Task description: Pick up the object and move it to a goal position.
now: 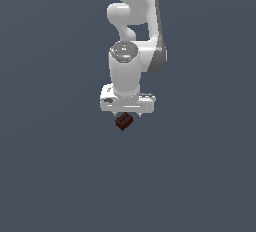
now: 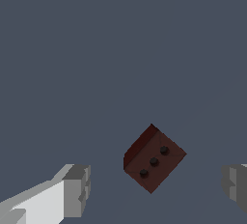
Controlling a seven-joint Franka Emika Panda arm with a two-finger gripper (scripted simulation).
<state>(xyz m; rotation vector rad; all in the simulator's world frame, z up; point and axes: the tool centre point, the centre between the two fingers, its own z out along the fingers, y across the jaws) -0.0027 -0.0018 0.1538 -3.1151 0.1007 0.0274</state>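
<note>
We log one arm, white, pointing straight down over a plain grey-blue bench. Gripper sits just above the object in the exterior view; the brick peeks out under the hand, nothing else on the surface.

Wrist view tells more. Jaws stand wide apart: one grey finger on one side of the picture, the other finger at the opposite edge, w/ the brick between them. Nothing clamped. The object is a dark red-brown brick, three small studs in a row on its top face. It lies between the two fingers, roughly centred and touching neither.

Key relation: the stud row, and so the long axis as far as we can judge, runs diagonal to the line joining the fingers, approx. halfway between square-on and end-on. Closing as is would prob. catch corners, not flat faces, and could spin or squirt the piece out.

Our read: approach stage, pre-grasp, object not yet lifted. Next move likely wants a wrist rotation to square the jaws to a pair of flat sides, then descent. How high the fingertips are above the bench we can't tell. No goal marker visible in either view.
</note>
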